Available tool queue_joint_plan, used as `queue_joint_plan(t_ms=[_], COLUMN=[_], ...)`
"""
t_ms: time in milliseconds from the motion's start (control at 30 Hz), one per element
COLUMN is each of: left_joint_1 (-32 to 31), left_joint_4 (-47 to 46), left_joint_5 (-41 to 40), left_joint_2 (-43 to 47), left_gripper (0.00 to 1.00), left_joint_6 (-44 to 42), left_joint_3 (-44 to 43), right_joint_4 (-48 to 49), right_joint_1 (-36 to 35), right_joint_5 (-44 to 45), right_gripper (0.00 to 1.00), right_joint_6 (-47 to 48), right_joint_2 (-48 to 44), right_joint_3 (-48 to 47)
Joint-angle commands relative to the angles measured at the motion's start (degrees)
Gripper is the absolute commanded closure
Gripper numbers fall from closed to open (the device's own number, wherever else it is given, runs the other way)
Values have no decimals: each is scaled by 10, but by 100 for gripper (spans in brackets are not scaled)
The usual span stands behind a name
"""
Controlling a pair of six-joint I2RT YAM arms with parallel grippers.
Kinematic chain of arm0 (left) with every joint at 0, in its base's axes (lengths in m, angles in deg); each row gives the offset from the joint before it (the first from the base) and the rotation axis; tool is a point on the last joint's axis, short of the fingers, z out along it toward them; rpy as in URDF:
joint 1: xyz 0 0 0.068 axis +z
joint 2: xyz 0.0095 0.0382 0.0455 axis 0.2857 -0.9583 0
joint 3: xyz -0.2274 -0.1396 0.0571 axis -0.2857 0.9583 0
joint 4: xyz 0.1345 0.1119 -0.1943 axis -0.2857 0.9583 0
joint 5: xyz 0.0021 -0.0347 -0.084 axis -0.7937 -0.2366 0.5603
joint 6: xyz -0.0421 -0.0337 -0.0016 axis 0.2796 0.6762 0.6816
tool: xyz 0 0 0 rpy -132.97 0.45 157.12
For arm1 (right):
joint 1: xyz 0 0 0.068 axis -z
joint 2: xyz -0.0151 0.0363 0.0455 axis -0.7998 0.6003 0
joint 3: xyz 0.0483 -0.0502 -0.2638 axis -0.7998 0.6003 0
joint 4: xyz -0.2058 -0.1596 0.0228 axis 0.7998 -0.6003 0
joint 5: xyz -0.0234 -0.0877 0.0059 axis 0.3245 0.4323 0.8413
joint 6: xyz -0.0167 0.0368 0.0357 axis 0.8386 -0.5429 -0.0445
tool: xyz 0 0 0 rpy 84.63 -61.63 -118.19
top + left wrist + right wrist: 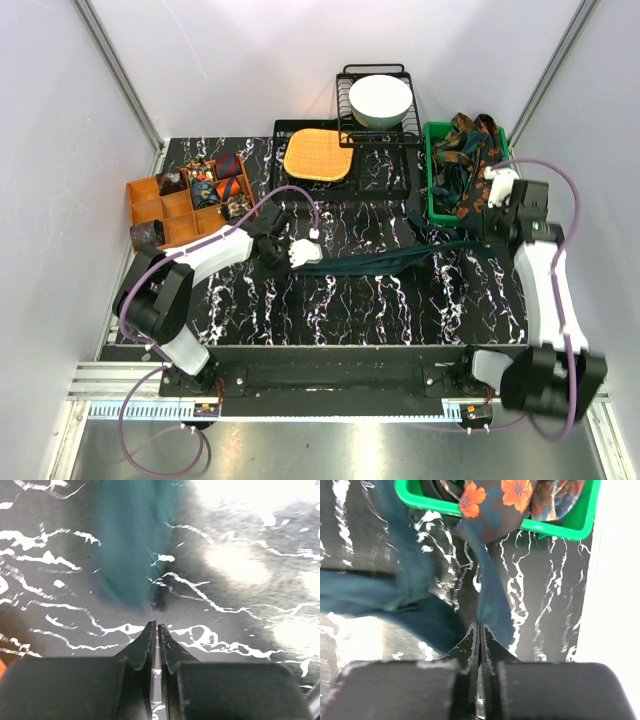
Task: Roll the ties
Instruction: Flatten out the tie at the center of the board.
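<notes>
A plain dark teal tie (pixel 400 258) lies stretched across the table's middle, and its right part runs up towards the green bin (pixel 432 170). My left gripper (pixel 312 252) is shut just short of the tie's left end (pixel 132 555), holding nothing (pixel 156 626). By the bin's front, my right gripper (pixel 490 195) is shut (pixel 480 626). The narrow teal strip (pixel 495 600) is pinched between its tips. Several patterned ties (pixel 465 150) are heaped in the bin, one floral (pixel 495 500). Rolled ties (pixel 210 180) fill compartments of an orange organizer (pixel 150 195).
An orange woven mat (pixel 318 155) lies on a black tray at the back. Behind it a white bowl (pixel 380 98) sits in a wire rack. The organizer stands at the table's left edge and the green bin at the right edge.
</notes>
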Motion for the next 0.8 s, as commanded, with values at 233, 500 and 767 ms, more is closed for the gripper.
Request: queue_joint_plan(t_ms=[233, 500, 767], left_joint_1=[7, 9, -11], left_joint_4=[-25, -21, -23], left_joint_5=[-35, 60, 117], left_joint_2=[27, 68, -55], left_gripper=[96, 31, 18], left_joint_6=[8, -28, -89], left_joint_3=[27, -28, -164], right_joint_4=[-77, -129, -180], right_joint_1=[6, 32, 31], right_joint_5=[55, -58, -141], right_gripper=[58, 32, 26], right_joint_6=[-11, 105, 240], right_joint_2=[-31, 17, 133], right_joint_3=[40, -24, -91])
